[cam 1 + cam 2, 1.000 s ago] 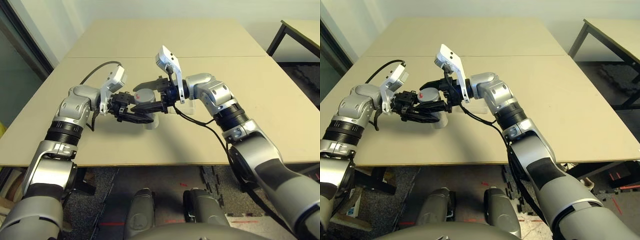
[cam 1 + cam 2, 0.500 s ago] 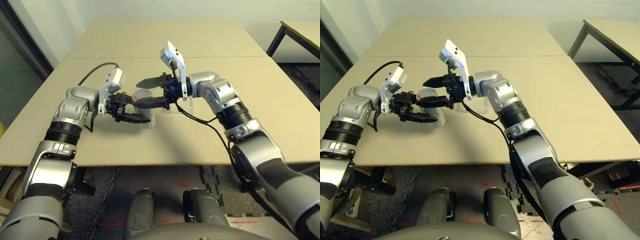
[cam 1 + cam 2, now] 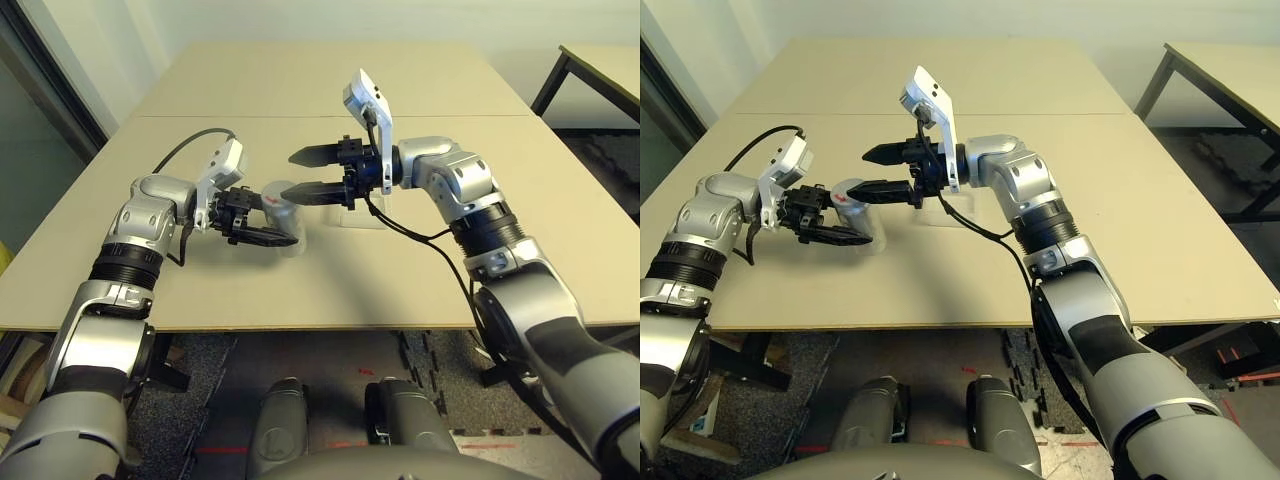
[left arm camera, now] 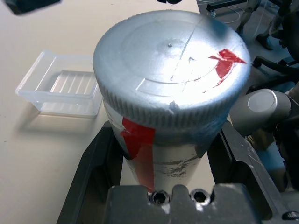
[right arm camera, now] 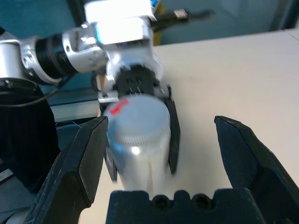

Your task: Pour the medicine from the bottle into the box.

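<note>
Fingers (image 4: 93, 172) of the left gripper (image 3: 262, 222) pinch the capped bottle (image 4: 163, 102) above the tabletop (image 3: 330, 270), the right gripper (image 3: 312, 172) spread empty beside its cap, the clear box (image 4: 63, 88) lying just beyond.

Your right gripper (image 3: 308, 172) has backed off the bottle (image 3: 282, 213): a second ago its fingers straddled the cap (image 4: 170, 65), now they're spread wide, clear of it and further right. Cap (image 5: 135, 116) remains on. Right forearm swung outward, wrist camera bracket higher.
</note>
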`<action>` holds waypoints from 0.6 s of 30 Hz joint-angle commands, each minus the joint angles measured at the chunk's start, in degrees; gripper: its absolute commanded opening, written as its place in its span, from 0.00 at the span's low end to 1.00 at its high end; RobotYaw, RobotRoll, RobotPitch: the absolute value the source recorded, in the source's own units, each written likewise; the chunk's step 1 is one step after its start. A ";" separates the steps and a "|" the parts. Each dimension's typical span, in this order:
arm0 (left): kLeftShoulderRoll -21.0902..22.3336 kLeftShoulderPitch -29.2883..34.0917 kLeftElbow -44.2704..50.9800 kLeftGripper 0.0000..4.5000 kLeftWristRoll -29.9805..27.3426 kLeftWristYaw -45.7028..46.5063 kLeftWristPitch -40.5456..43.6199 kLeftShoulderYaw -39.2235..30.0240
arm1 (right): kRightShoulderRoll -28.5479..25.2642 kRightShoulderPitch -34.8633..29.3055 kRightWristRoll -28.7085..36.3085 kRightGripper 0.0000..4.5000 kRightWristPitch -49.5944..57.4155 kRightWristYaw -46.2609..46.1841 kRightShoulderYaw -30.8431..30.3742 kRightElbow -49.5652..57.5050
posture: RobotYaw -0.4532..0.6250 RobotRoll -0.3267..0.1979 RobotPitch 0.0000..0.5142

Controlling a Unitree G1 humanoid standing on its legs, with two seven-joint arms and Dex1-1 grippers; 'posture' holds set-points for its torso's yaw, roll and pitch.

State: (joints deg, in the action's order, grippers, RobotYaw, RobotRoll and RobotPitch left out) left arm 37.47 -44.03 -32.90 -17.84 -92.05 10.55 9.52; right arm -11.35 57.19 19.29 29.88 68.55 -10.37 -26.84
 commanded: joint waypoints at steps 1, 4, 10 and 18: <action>0.32 -0.78 -1.38 0.62 0.91 -0.30 -0.80 -0.96 | -1.03 -0.58 0.64 1.00 0.77 -0.67 1.33 1.79 | 0.42 0.62 0.01; 0.15 -1.01 -1.73 0.62 1.05 -0.21 -0.98 -0.99 | -0.70 -0.56 1.04 1.00 1.52 -1.27 0.98 2.93 | 0.42 0.62 0.01; -0.38 -1.20 -2.03 0.62 1.30 0.17 -1.24 -1.08 | 1.82 0.37 0.69 1.00 2.21 -2.50 -0.38 3.68 | 0.42 0.62 0.02; -0.74 -1.22 -2.60 0.62 1.51 0.60 -1.70 -1.34 | 5.42 2.53 -1.01 1.00 0.80 -4.11 -1.35 0.89 | 0.42 0.62 0.02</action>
State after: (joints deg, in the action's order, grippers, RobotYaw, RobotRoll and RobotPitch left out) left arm 36.98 -44.39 -34.78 -16.98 -91.60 9.38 9.07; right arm -6.33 58.54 19.00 31.37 64.69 -10.75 -25.06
